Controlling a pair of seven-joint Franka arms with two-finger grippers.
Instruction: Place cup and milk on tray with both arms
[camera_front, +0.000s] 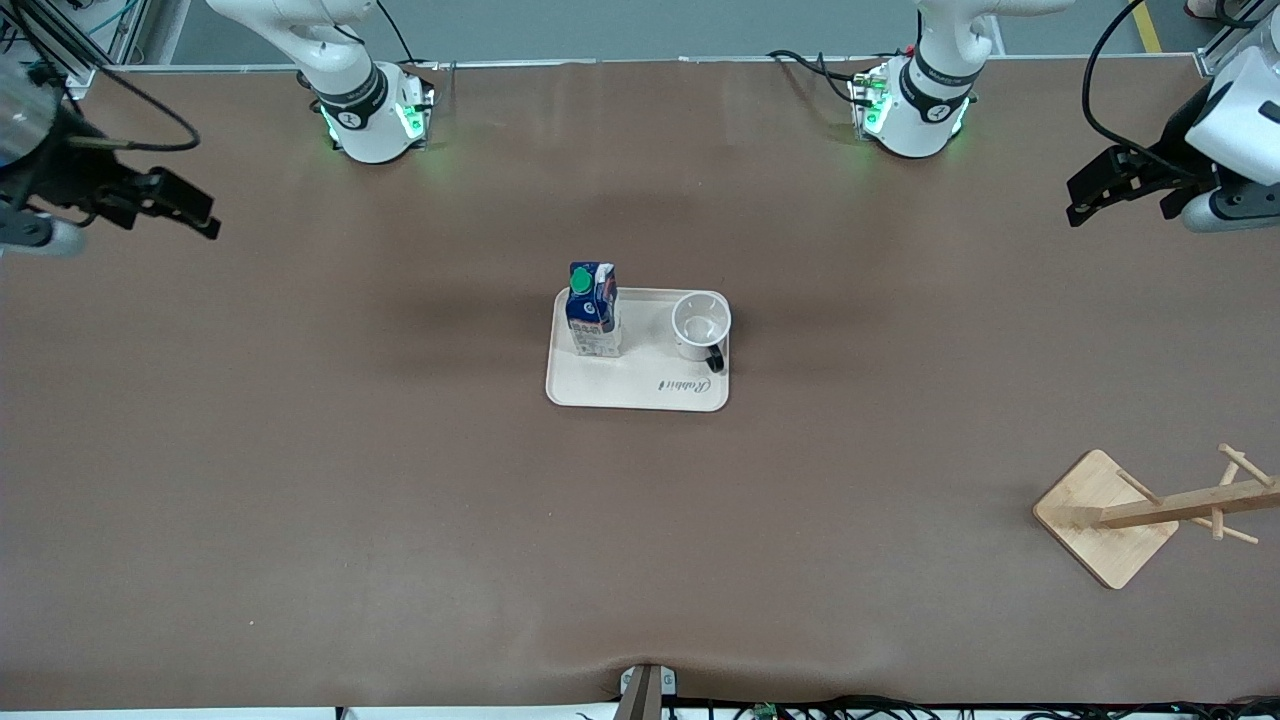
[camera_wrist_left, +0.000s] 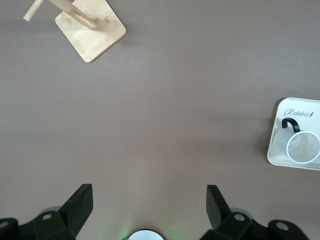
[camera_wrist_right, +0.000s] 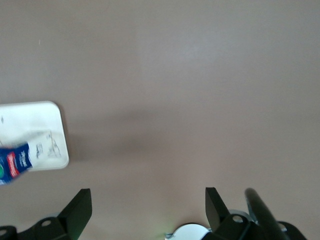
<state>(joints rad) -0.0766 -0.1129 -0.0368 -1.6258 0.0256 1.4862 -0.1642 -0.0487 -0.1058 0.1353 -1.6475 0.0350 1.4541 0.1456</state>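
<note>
At the table's middle lies the cream tray (camera_front: 620, 385). The blue milk (camera_front: 593, 312) carton stands upright on it toward the right arm's end. The white cup (camera_front: 700, 322) stands upright on it toward the left arm's end, its black handle turned toward the front camera. My left gripper (camera_front: 1078, 200) hangs open and holds nothing over the table's left-arm end. My right gripper (camera_front: 205, 215) hangs open and holds nothing over the other end. The left wrist view shows the left gripper (camera_wrist_left: 149, 197), cup (camera_wrist_left: 300, 147) and tray (camera_wrist_left: 292, 106). The right wrist view shows the right gripper (camera_wrist_right: 147, 200), tray (camera_wrist_right: 35, 120) and milk (camera_wrist_right: 12, 162).
A wooden rack (camera_front: 1110, 515) with pegs on a square base stands near the front camera at the left arm's end, also in the left wrist view as the rack (camera_wrist_left: 92, 30). The brown table (camera_front: 400, 500) spreads around the tray.
</note>
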